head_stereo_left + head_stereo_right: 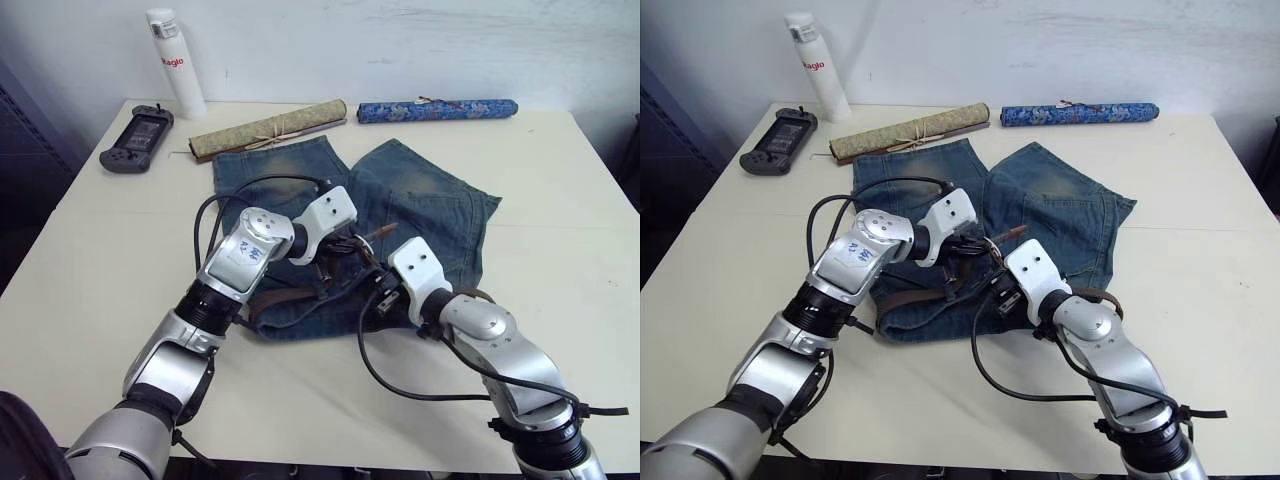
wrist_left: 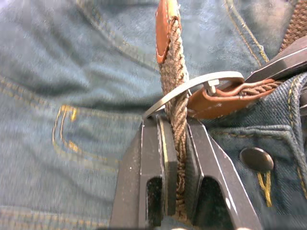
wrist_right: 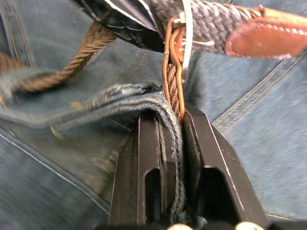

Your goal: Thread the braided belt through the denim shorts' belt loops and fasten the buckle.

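White table (image 1: 90, 260) carries faded denim shorts (image 1: 430, 205) – left gripper (image 2: 175, 143) clamps the woven braided belt (image 2: 173, 81) at its silver buckle (image 2: 192, 88), right gripper (image 3: 175, 124) pinches waistband and belt together.

Head pair high over table (image 1: 90, 260); wrist cameras close on denim shorts (image 2: 72, 72).

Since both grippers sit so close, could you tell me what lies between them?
The buckle, with the belt running through it over the shorts, joins the left gripper and right gripper, as both wrist views show.
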Motion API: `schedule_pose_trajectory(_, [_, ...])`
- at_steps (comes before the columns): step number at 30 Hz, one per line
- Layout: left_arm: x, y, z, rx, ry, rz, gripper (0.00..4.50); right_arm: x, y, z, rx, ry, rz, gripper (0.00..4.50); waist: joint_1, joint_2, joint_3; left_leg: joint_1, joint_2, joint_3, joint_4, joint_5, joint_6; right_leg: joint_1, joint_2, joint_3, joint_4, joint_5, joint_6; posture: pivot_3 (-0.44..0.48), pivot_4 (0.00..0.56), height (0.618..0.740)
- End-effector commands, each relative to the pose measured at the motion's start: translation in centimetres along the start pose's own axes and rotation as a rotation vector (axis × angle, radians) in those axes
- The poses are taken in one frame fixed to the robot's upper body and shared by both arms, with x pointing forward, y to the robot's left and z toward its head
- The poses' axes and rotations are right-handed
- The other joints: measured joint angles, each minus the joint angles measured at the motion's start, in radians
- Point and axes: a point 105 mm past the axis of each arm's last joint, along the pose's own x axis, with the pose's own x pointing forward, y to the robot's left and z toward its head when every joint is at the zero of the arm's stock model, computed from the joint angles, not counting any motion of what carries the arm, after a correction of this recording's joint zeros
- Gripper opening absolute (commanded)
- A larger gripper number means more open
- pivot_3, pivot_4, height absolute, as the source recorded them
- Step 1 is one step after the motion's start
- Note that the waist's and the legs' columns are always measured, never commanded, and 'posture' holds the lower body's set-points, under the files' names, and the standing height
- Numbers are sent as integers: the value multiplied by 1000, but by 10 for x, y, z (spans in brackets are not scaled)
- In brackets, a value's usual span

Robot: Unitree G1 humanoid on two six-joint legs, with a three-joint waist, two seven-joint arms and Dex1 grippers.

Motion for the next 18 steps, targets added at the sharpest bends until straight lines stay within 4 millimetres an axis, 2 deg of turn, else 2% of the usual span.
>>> schedule_pose_trajectory(1, [3, -2, 16, 75, -39, -8, 0, -3, 17, 17, -78, -70, 99, 24, 1, 0, 0, 0, 0, 0, 0, 0, 0, 0, 0, 0, 0, 0, 0, 0, 150, 686])
schedule_pose_trajectory(7, [4, -5, 12, 68, -36, -21, 0, -7, 14, 18, -58, -83, 93, 24, 2, 0, 0, 0, 0, 0, 0, 0, 0, 0, 0, 0, 0, 0, 0, 0, 150, 686])
schedule_pose_trajectory(8, [4, -6, 11, 66, -35, -22, 0, -9, 13, 20, -53, -90, 94, 1014, 2, 0, 0, 0, 0, 0, 0, 0, 0, 0, 0, 0, 0, 0, 0, 0, 150, 686])
schedule_pose_trajectory(9, [3, -6, 11, 64, -34, -22, 0, -11, 11, 22, -50, -96, 95, 1294, 2, 0, 0, 0, 0, 0, 0, 0, 0, 0, 0, 0, 0, 0, 0, 0, 150, 686])
schedule_pose_trajectory(12, [3, -6, 9, 60, -32, -24, 0, -19, 5, 28, -62, -110, 111, 2695, 2, 0, 0, 0, 0, 0, 0, 0, 0, 0, 0, 0, 0, 0, 0, 0, 150, 686])
schedule_pose_trajectory(15, [2, -8, 8, 58, -31, -29, 0, -33, -11, 35, -99, -119, 113, 4220, 3, 0, 0, 0, 0, 0, 0, 0, 0, 0, 0, 0, 0, 0, 0, 0, 150, 686])
schedule_pose_trajectory(16, [1, -9, 8, 59, -31, -33, 0, -38, -16, 37, -111, -121, 118, 4413, 3, 0, 0, 0, 0, 0, 0, 0, 0, 1, 0, 0, 0, 0, 0, 0, 150, 686])
schedule_pose_trajectory(18, [0, -10, 7, 60, -33, -39, 0, -49, -22, 42, -133, -119, 152, 4413, 5, 0, 0, 0, 0, 0, 0, 0, 0, 1, 0, -1, -1, 0, 0, 0, 150, 686])
